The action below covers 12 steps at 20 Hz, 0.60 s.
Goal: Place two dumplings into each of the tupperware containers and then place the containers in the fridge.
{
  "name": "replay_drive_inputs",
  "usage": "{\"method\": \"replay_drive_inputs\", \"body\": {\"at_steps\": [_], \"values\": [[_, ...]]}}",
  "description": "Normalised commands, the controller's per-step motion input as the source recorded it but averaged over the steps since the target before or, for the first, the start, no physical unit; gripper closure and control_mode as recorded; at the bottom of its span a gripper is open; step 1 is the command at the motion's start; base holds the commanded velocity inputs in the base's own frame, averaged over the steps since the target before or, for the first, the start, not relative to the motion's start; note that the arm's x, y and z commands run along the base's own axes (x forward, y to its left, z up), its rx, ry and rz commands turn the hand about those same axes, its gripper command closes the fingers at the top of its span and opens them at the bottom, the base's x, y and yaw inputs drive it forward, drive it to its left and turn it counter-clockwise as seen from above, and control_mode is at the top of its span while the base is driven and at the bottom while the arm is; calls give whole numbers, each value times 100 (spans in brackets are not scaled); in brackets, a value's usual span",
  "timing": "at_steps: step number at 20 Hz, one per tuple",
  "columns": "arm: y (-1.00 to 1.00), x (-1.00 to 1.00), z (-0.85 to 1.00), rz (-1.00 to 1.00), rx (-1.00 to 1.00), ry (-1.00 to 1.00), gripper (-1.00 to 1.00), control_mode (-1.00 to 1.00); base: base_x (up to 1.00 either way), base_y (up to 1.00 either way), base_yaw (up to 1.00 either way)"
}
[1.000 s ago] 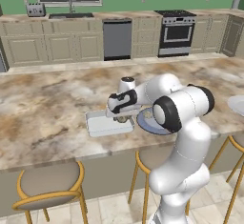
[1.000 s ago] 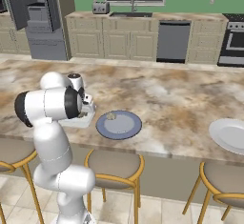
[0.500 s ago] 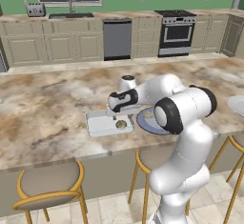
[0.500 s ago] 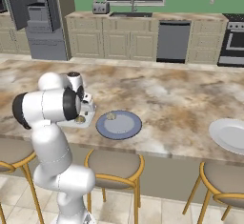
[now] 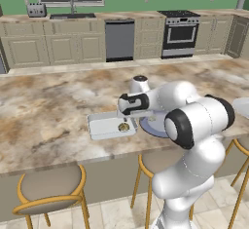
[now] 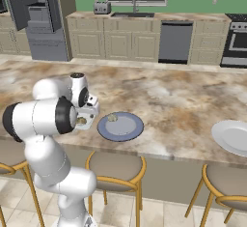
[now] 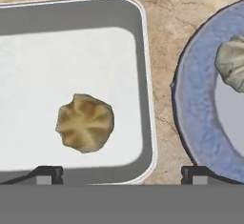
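My pincer [image 7: 121, 174] hangs spread wide with nothing between its tips, straddling the right rim of the tupperware container [image 7: 71, 18]. One dumpling [image 7: 85, 122] lies free on that tray's floor. Just beside the tray on the marble bench [image 5: 44, 111] I see the blue-grey plate [image 7: 200, 123] carrying another dumpling [image 7: 232, 68]. The fridge [image 6: 38, 21] stands open, well apart across the kitchen.
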Motion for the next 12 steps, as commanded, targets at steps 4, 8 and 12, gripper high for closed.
{"method": "replay_drive_inputs", "body": {"at_steps": [4,8,12], "values": [[-63,0,8,-18,-1,-1,-100,-100,0,0,0],[-84,7,18,-4,0,0,-100,-100,0,0,0],[-67,0,12,0,0,0,-100,-100,0,0,0]]}}
